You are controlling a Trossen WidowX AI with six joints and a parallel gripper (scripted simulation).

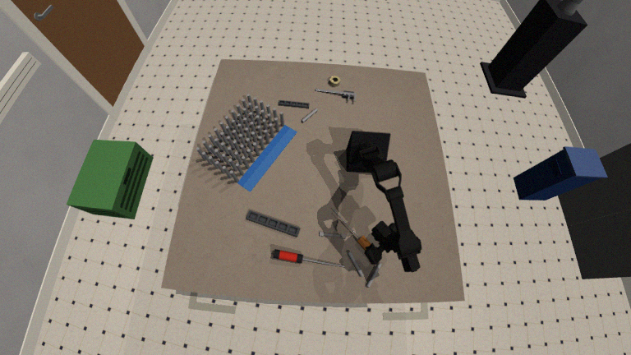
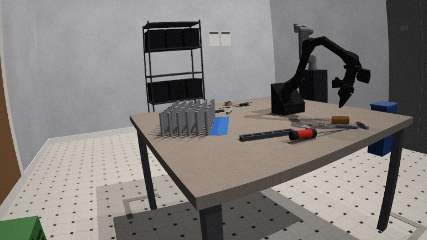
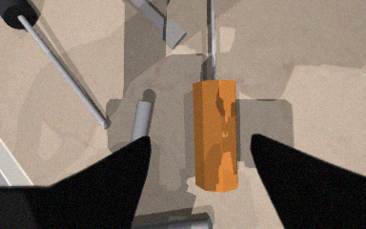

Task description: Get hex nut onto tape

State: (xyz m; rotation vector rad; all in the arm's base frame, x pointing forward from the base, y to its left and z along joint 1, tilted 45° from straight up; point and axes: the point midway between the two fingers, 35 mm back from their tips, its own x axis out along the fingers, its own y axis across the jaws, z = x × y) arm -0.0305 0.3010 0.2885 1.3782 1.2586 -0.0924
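Note:
The hook pick lies flat near the table's front right; its orange-brown handle (image 1: 363, 241) (image 2: 340, 119) fills the middle of the wrist view (image 3: 215, 135), with its thin metal shaft (image 3: 211, 33) running away from me. My gripper (image 1: 374, 253) (image 2: 342, 102) (image 3: 200, 142) hangs a little above the handle, open, with one finger on each side of it and not touching it. The standing grey spacers (image 1: 241, 137) (image 2: 187, 118) form a dense block at the far left. The blue tape strip (image 1: 268, 157) (image 2: 219, 125) lies along their side. The hex nut is hidden among the spacers.
A red-handled screwdriver (image 1: 288, 255) (image 2: 302, 134) and loose grey cylinders (image 1: 354, 262) (image 3: 141, 119) lie close to the pick. A dark slotted tray (image 1: 272, 223) lies left of them. A caliper (image 1: 335, 92) and a tape roll (image 1: 334, 80) lie at the back. The arm's base (image 1: 367, 151) stands mid-table.

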